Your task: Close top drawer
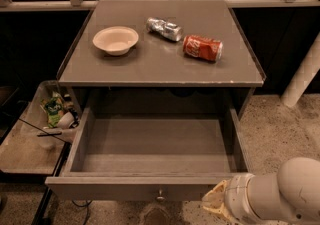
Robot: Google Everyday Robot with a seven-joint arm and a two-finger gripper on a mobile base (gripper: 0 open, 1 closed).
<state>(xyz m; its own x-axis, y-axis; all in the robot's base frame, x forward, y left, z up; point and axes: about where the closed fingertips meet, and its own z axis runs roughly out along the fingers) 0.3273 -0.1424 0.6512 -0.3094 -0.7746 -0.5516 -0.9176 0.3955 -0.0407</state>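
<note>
Beside the one open top drawer (155,144), front right, sits one claw (216,202).

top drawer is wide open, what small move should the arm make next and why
Probably slide the gripper left along the flat front of the wide grey-brown top drawer, toward the small round metal knob, then push inward. The drawer is pulled far out, and the gripper sits at the lower right by the panel's right end, where a push could be off-centre.

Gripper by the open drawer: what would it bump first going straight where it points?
Most likely the front of the top drawer, right beside it. The gripper sits bottom right, pointing left; depth is unclear, so it might pass in front.
</note>
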